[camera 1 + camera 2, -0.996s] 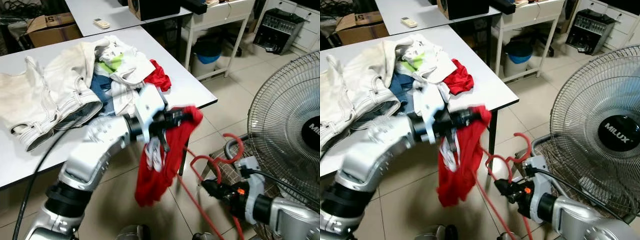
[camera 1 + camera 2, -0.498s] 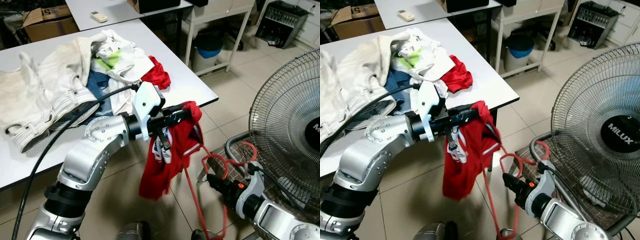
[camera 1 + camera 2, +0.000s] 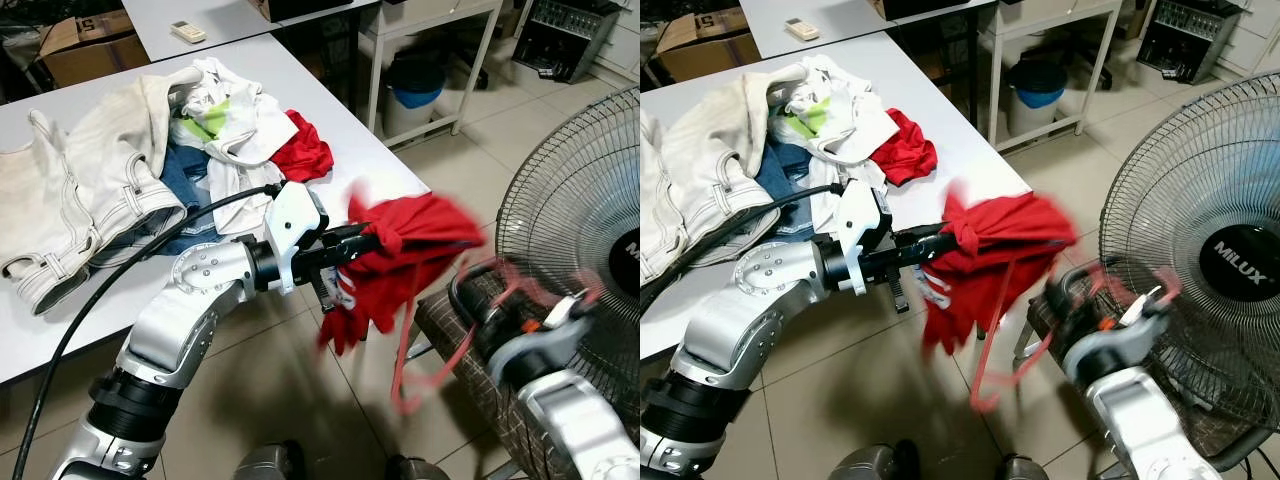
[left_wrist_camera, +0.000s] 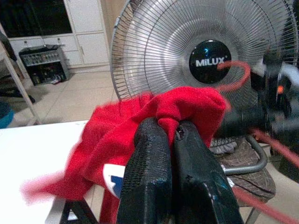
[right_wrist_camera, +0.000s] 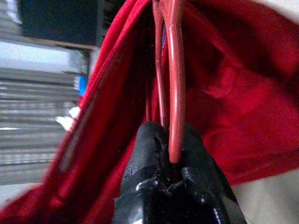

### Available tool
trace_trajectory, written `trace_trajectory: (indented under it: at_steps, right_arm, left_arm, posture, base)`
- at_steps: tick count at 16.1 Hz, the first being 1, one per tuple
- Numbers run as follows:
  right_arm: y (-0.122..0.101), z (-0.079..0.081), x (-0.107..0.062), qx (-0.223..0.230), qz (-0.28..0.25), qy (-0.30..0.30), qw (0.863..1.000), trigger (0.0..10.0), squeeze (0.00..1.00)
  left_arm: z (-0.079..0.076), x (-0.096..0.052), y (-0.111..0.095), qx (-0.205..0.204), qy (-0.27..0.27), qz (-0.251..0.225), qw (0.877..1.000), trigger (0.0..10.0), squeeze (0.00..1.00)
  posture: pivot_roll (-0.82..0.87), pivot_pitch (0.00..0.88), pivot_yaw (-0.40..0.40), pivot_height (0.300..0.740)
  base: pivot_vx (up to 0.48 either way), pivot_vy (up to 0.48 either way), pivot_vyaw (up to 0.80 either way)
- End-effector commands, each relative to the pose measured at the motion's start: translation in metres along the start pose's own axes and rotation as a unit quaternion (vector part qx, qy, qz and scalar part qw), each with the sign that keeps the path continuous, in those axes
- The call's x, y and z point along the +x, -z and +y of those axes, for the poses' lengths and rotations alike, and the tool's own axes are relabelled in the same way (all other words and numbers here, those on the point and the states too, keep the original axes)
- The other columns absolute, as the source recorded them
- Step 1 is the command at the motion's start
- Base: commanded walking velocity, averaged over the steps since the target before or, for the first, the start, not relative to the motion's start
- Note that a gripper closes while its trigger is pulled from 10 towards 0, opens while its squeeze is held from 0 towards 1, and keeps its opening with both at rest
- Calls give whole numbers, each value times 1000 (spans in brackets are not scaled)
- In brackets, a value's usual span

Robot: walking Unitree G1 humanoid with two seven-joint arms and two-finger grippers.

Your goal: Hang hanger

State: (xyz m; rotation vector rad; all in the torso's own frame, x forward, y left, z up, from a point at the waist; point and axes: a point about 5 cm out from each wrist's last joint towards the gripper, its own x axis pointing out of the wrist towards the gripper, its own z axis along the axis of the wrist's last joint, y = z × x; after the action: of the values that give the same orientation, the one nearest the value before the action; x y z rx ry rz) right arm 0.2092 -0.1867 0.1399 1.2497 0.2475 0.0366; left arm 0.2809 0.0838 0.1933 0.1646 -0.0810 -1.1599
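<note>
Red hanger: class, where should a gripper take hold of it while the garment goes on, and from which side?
Probably on the thin wire of the red hanger, from below its neck, as the right gripper does. The red garment, pinched by the left gripper, is behind the hanger.

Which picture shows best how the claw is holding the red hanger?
The right wrist view: the right claw is shut on the red hanger, its wire pinched between the fingers, sharp and close. Both eye views show the hanger blurred below the red shirt. The left wrist view shows its hook before the fan.
</note>
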Motion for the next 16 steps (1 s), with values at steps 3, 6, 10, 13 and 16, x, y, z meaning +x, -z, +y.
trace_trajectory:
  at_steps: [3, 6, 10, 13, 16]
  right_arm:
    - [-20, 61, -7, -42, -44, -131, 990, 10000, 0]
    - [-34, 83, 1, -62, -69, -162, 982, 10000, 0]
    - [-58, 85, 28, 8, -126, -144, 981, 10000, 0]
    - [-61, 92, 64, 87, -146, -118, 978, 10000, 0]
    - [-53, 100, 88, 120, -148, -103, 976, 10000, 0]
  left_arm:
    - [25, -13, -13, 19, -58, -41, 997, 0, 0]
    - [29, -18, -24, 27, -73, -73, 994, 0, 0]
    - [26, -24, -18, 9, -92, -95, 991, 0, 0]
    - [17, -22, -8, 19, -101, -94, 990, 0, 0]
    - [7, -20, -6, 28, -93, -106, 990, 0, 0]
  posture:
    - [-45, 86, 102, 740]
    - [-41, 74, 92, 740]
    - [-31, 64, 80, 740]
    - [-14, 61, 66, 740]
    - [-8, 59, 60, 740]
  base:
    - [0, 0, 0]
    - [0, 0, 0]
    - [0, 0, 0]
    - [0, 0, 0]
    - [0, 0, 0]
